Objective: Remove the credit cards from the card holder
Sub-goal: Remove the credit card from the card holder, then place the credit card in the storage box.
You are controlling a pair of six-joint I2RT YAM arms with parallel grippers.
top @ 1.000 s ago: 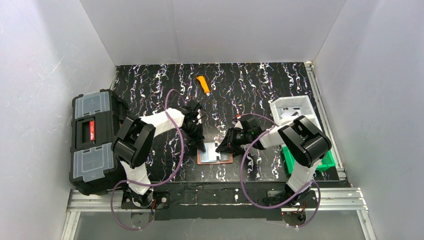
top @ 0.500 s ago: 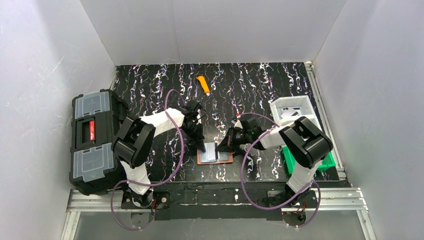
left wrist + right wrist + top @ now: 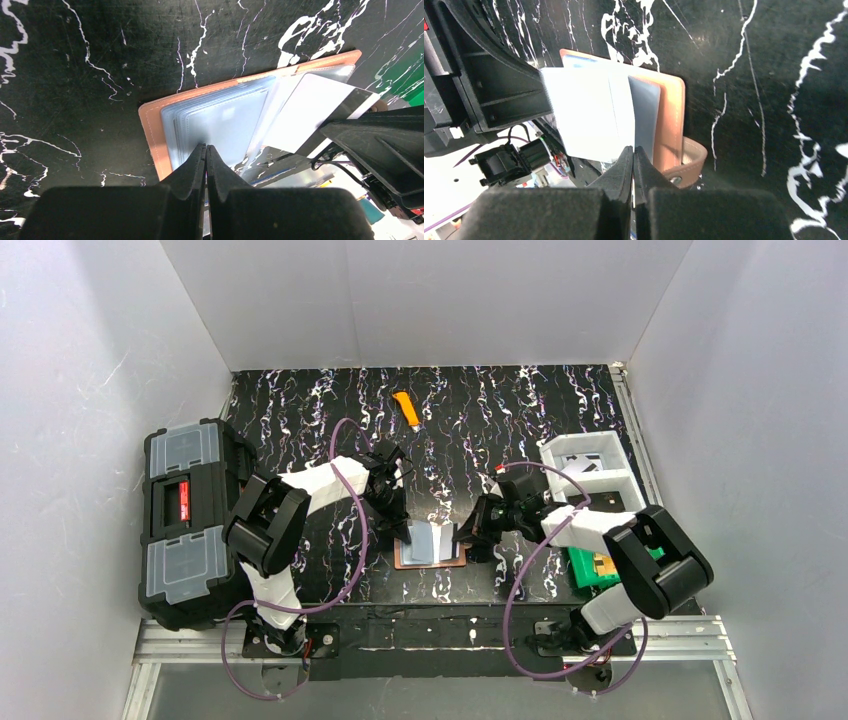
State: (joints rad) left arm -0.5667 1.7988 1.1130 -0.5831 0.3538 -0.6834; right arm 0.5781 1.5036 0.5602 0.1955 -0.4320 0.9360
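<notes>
While right jaws pinch shut on pale card (image 3: 317, 107) edge and shut left jaws pin card holder (image 3: 152, 135) beneath, pinch may slip or holder drag along.

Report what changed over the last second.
The right fingers closed on the pale card and drew back rightward, the arm's elbow swinging out to the right. The card now sticks out of the card holder at an angle. The left fingers stayed shut, pressing the holder's sleeves; knife and toolbox did not move.

White-black arms (image 3: 320, 480), purple cables (image 3: 366, 525), black jaws
</notes>
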